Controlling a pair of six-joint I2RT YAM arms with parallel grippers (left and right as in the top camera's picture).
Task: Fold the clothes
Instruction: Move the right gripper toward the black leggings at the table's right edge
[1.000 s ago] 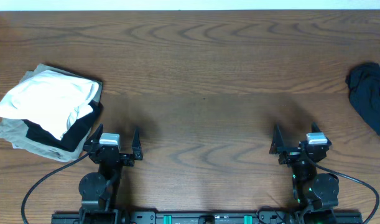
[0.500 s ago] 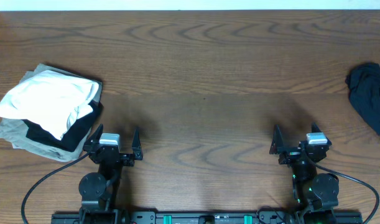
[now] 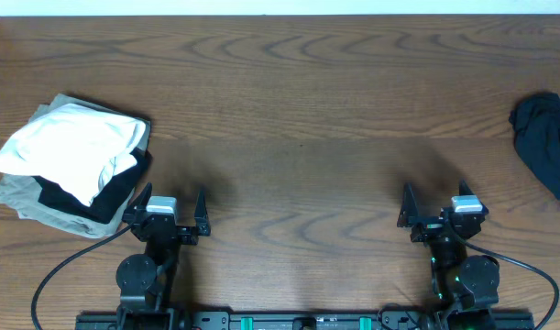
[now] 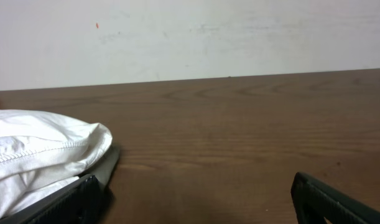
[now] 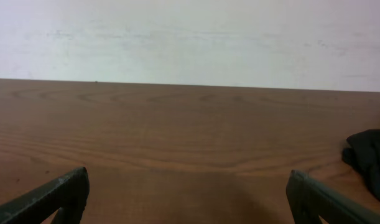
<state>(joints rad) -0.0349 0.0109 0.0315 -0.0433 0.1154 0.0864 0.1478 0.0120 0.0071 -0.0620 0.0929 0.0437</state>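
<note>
Grippers on both arms stand wide open and hold nothing. From overhead we see the left gripper and the right gripper at the near edge of the table, well apart from each other. The black trousers lie crumpled at the far right edge of the table, partly cut off by the frame and apart from the right gripper. At the left sits a pile: a white shirt on top, a black layer under it, and a khaki garment at the bottom.

From the left wrist we see the white shirt at the left, just beyond the left finger, with bare table ahead between the spread fingers.

From the right wrist we see the trousers at the right edge, beyond the right finger, and bare wood ahead.
</note>
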